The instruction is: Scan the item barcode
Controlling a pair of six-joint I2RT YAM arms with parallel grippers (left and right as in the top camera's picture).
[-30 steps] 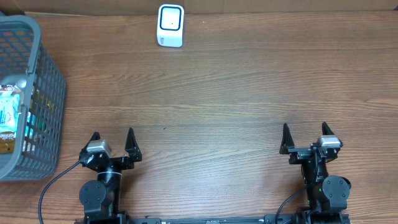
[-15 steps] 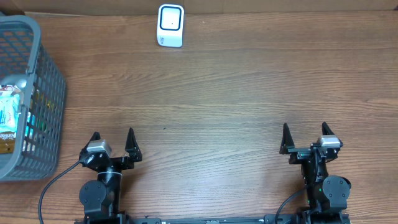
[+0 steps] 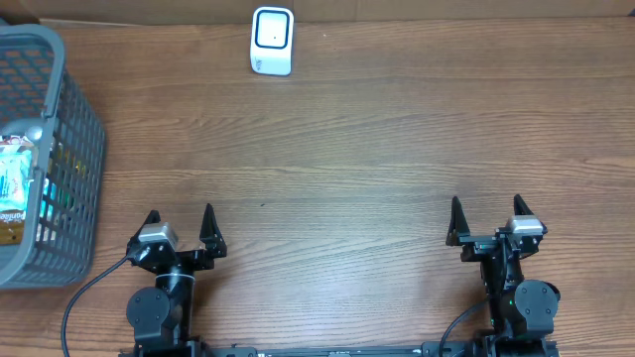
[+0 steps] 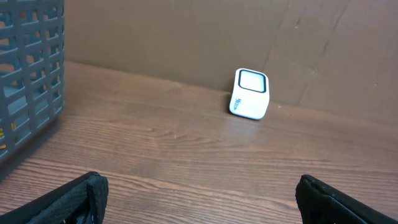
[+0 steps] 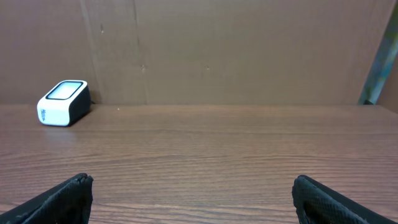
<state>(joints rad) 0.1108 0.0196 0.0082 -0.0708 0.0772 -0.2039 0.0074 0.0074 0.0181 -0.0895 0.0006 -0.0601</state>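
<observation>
1. Overhead view: a brown wood-grain desk [image 3: 377,149] fills the frame
2. A grey plastic mesh basket [image 3: 74,129] sits at the desk's left edge, partly cut off by the frame
3. The left fingers [image 3: 209,230], at the near edge, are spread wide and hold nothing
4. The right fingers [image 3: 455,220], also at the near edge, are spread wide and hold nothing
5. Inside the basket lie snack packets [image 3: 15,188], the items to scan, well apart from both sets of fingers
6. A small white barcode scanner [image 3: 272,40] stands at the desk's far edge, its dark-rimmed window facing up
</observation>
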